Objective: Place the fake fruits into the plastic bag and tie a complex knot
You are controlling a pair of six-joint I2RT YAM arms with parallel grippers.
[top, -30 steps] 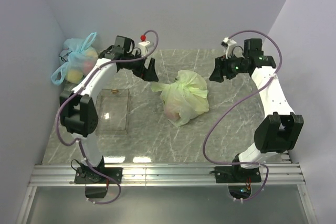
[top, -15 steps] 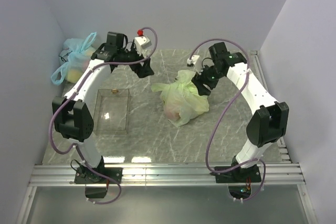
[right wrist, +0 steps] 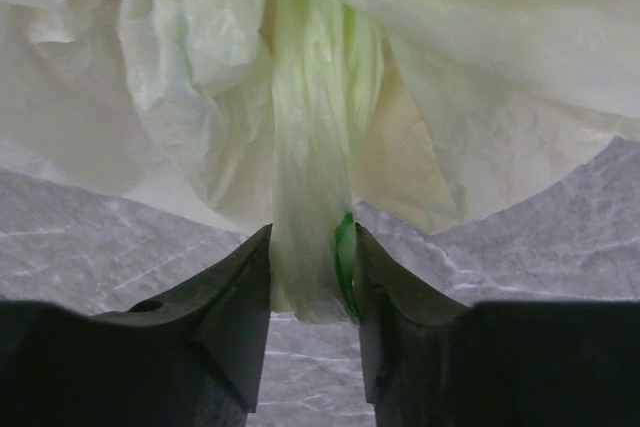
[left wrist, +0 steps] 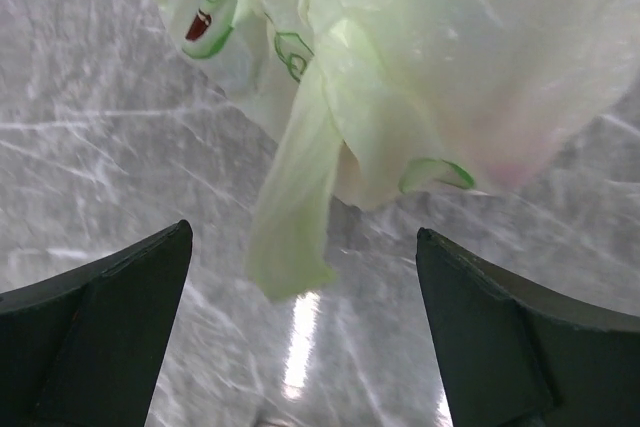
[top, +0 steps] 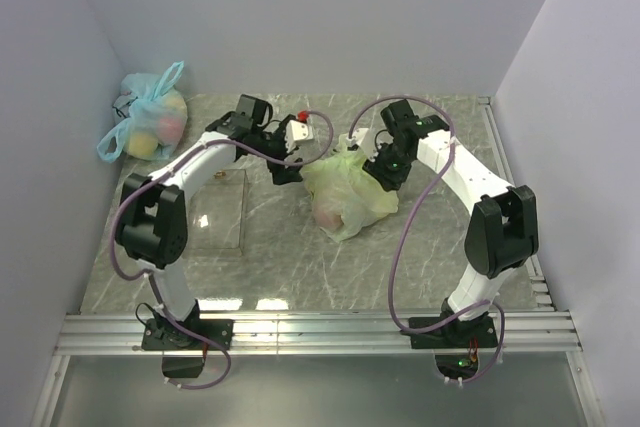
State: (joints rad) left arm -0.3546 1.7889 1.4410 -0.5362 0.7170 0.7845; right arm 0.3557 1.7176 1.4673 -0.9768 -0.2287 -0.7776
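— Two handles, two arms. Which has what?

— The right fingers (right wrist: 225, 307) are pressed onto the right handle (right wrist: 310, 147), pinching the bunched strip where it hangs off the bag (top: 350, 192). The left fingers (left wrist: 110, 317) stand spread wide. The left handle (left wrist: 290, 197) dangles between them and touches neither.

— And the bag itself?

— Slumped on the table (top: 300, 277) between the two arms, its top gathered. A reddish fruit (top: 328, 213) shows through its wall, low on the side facing the arm bases. From that I'd judge the filling done and the tying in hand.

— Which part of the tying?

— Taking hold of both handles, I think. One is caught, the other is not yet.

— So the next move?

— The left fingers should close on the strip between them, on the bunched part rather than on a single layer, since the film looks thin and likely to slip. Then both handles want lifting up and away from the bag to make slack for crossing them. Pull too hard and the bag may drag or tip.

— Anything close enough to interfere?

— A clear tray (top: 205, 237) lies left of the bag, and a blue bag (top: 150, 127) sits far back-left of it. Both are well apart from it.
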